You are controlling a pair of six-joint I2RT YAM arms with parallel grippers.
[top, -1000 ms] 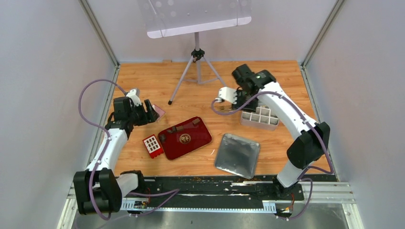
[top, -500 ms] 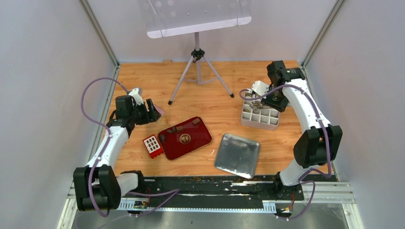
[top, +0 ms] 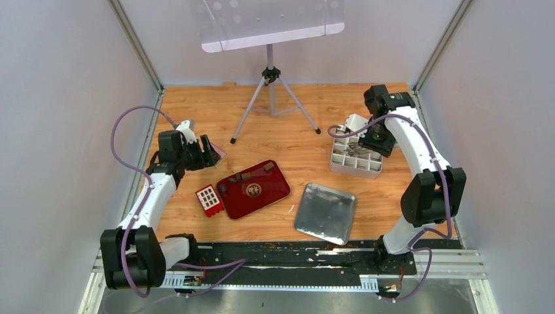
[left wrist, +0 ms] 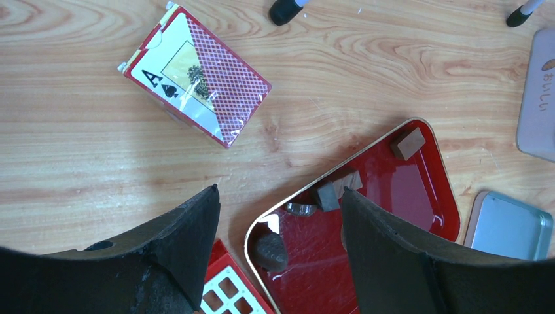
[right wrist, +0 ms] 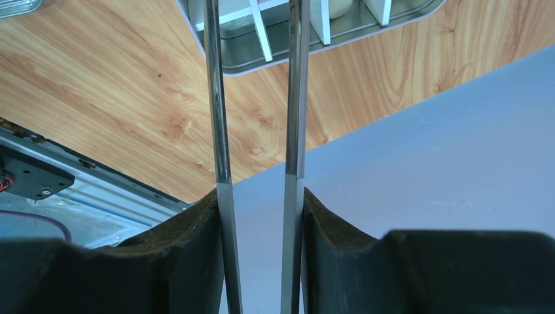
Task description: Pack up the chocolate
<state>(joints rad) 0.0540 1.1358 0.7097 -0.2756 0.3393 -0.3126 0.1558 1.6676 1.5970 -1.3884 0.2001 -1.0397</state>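
Two arms on this rig, parked at opposite ends of the bench (top: pixel 196 111). The left gripper (left wrist: pixel 280 199) hangs with its fingers spread wide and nothing between them. It sits off the back-left end of the red tray (top: pixel 275 186), right next to a playing card box (left wrist: pixel 196 75) lying flat on the wood.

Most of the chocolate (left wrist: pixel 407 142) I can make out is on that tray, all dark brown. One block sits near the rim, two more are close together a bit further along, and a rounder dark piece is by the corner nearest the gripper. A small red box with a white grid (top: pixel 208 198) sits just beside the tray's left end.

On the other side, the right gripper (right wrist: pixel 260 196) is clamped on a pair of metal tongs (right wrist: pixel 218 98), with both blades pinched between its fingers. It's held over the divided silver tin (top: pixel 355 171) at the back right. From the right wrist view, one cream-white piece (right wrist: pixel 340 6) sits in a compartment of that tin. The tong tips run out of that view, so I can't tell if they're carrying anything.

A silver lid (top: pixel 325 212) lies flat on the bench near the front, between the tray and the right arm's base. A tripod (top: pixel 270 85) stands at the back in the middle, well apart from all of it.
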